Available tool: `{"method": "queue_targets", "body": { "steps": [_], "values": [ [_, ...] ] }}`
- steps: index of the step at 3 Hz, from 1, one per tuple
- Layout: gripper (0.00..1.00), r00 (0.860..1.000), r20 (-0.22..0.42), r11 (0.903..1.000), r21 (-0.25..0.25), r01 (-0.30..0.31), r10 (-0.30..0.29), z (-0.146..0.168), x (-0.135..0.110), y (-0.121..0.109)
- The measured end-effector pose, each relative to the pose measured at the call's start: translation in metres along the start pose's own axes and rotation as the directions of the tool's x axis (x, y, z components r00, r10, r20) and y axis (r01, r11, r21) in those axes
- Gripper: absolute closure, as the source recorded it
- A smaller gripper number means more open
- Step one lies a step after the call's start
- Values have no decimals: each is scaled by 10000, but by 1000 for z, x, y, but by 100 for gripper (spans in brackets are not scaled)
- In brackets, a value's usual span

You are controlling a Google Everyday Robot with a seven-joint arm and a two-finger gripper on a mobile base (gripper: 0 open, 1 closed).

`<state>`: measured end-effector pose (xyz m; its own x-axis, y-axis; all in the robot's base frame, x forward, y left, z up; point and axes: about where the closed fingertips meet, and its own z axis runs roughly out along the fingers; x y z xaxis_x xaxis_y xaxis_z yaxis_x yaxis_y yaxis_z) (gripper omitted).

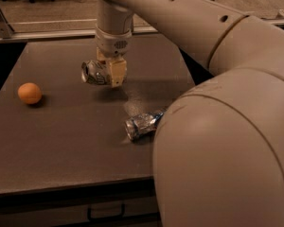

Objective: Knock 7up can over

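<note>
The hand (110, 76) pinches the green-and-silver 7up soda can (93, 73) sideways over the dark grey tabletop (61, 141), behind a crushed blue-and-silver can (141, 125).

The arm (180, 18) is clad in smooth, rounded off-white shells, and two small dark round holes are seen along its upper segment. A curved seam is visible where that segment meets the bulky rounded housing (222, 164) (lightly scuffed near its top). The cylindrical wrist (113, 37) is ringed by narrow grooves and marked by a patch of fine dots. The gripper (111, 73), tan rather than white, is found over the far half of the tabletop (61, 141), roughly midway between its left and right edges.
</note>
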<state>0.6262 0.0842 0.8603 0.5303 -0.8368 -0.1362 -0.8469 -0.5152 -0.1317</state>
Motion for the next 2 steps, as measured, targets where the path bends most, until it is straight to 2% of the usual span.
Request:
{"method": "queue_targets", "body": {
  "steps": [1, 2],
  "values": [
    [38, 9973, -583, 9974, -596, 415, -450, 5, -4, 17],
    [14, 9947, -879, 9952, -873, 448, -525, 6, -6, 24]
  ]
}}
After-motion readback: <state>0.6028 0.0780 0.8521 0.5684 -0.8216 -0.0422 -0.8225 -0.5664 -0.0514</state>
